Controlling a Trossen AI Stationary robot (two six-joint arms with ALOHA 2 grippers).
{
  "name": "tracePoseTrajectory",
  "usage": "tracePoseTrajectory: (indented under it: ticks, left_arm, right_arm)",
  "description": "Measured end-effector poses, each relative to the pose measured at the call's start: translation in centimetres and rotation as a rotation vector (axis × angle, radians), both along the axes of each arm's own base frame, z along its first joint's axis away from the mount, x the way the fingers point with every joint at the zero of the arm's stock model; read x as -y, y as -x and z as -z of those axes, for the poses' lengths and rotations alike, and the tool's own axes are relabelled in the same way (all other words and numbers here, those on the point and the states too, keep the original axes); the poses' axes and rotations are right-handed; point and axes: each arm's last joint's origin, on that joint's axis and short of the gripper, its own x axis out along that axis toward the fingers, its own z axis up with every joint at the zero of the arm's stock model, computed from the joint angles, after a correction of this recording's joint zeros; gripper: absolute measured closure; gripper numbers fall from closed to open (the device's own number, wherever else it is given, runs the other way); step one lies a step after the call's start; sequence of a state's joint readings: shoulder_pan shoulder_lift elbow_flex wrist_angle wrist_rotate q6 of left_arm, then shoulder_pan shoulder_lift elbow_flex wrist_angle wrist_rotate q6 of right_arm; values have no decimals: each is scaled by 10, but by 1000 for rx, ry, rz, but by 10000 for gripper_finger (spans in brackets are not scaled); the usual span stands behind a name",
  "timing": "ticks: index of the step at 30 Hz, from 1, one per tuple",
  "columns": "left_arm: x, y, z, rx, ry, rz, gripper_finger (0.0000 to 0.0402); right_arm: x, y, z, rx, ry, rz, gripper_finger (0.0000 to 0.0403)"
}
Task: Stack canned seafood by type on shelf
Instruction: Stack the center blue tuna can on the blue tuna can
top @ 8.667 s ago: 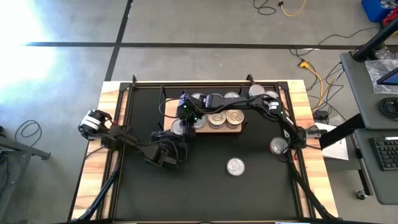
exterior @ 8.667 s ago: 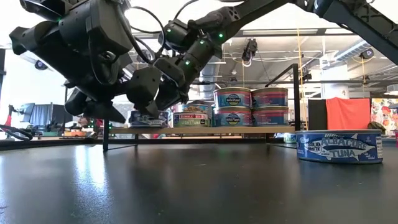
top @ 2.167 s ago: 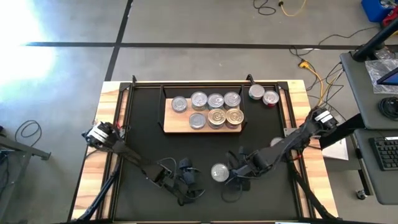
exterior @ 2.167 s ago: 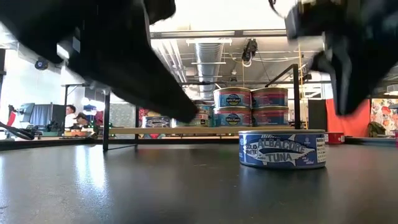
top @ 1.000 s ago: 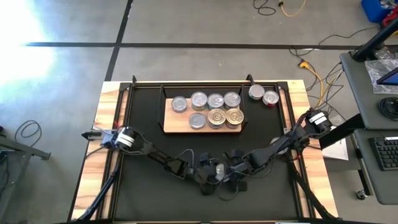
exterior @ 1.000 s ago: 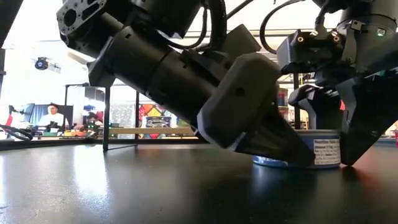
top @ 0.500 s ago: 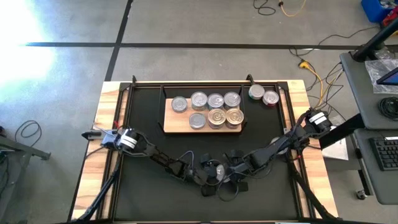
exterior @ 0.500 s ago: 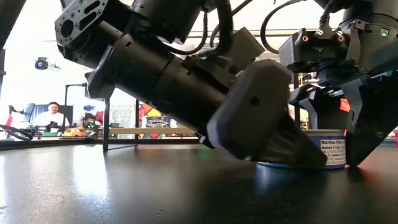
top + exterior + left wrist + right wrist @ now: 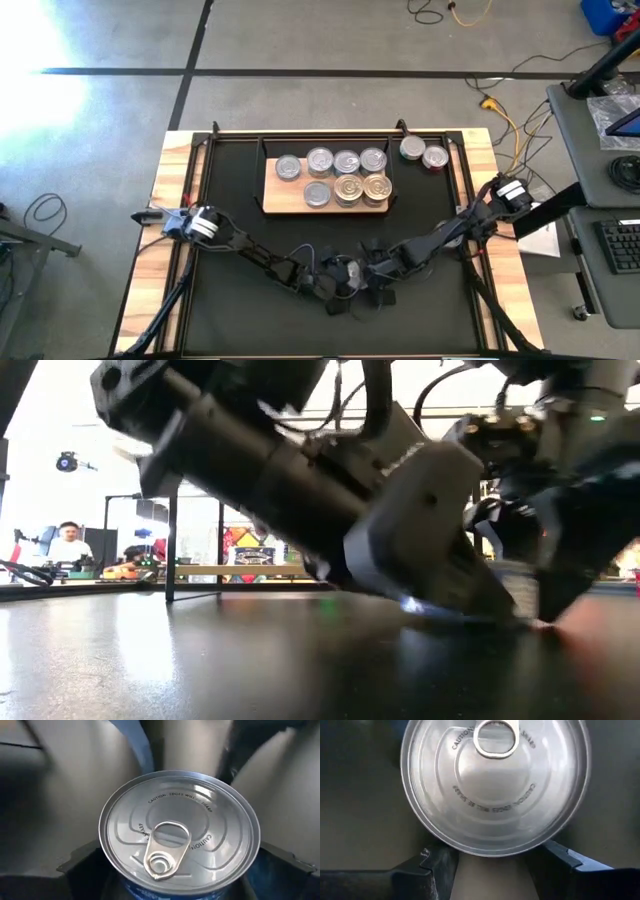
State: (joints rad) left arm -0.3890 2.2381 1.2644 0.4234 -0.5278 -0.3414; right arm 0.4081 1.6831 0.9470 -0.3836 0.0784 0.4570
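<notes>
Now both grippers around one tin (image 9: pixel 179 850).

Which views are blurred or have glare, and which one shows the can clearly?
Low view: the arms are smeared by motion blur and hide most of the can. High view: strong white glare at the left edge. Left wrist view: the can's lid is sharp, its embossed warning text readable.

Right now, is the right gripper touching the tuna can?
Cannot tell. In the right wrist view the can sits between the right gripper fingers, but contact isn't plain.
</notes>
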Motion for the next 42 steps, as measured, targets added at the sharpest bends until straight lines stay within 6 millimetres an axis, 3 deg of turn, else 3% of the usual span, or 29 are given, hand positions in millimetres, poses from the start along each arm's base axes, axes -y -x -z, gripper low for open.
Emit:
tracePoseTrajectory:
  ticks: [3, 7, 10, 16, 21, 25, 33, 38, 42]
  left_arm:
    - [-1, 7, -26, 7, 2, -87, 33]
    - [-3, 19, -70, 34, 3, -170, 34]
    - [-17, 32, -99, -18, -12, -217, 34]
    - [-78, 63, -172, 22, -49, -483, 31]
    - [-136, 86, -205, 14, -25, -629, 30]
    - [-182, 95, -202, -97, 5, -702, 29]
    - [-225, 116, -192, -314, -62, -807, 29]
    - [-251, 126, -188, -368, 4, -868, 29]
    - [-263, 131, -186, -389, 34, -893, 29]
  right_arm:
    - [3, 4, -19, 24, -73, 42, 201]
    - [0, 12, -67, 89, -148, 23, 208]
    - [4, 18, -102, 156, -168, 26, 215]
    - [17, 29, -168, 399, -153, 83, 226]
    - [44, 19, -202, 570, -39, 126, 246]
    - [90, -12, -208, 568, -45, 219, 287]
    - [202, -65, -214, 578, 26, 338, 385]
    - [271, -95, -192, 554, -127, 305, 390]
    - [311, -119, -175, 581, -232, 286, 390]
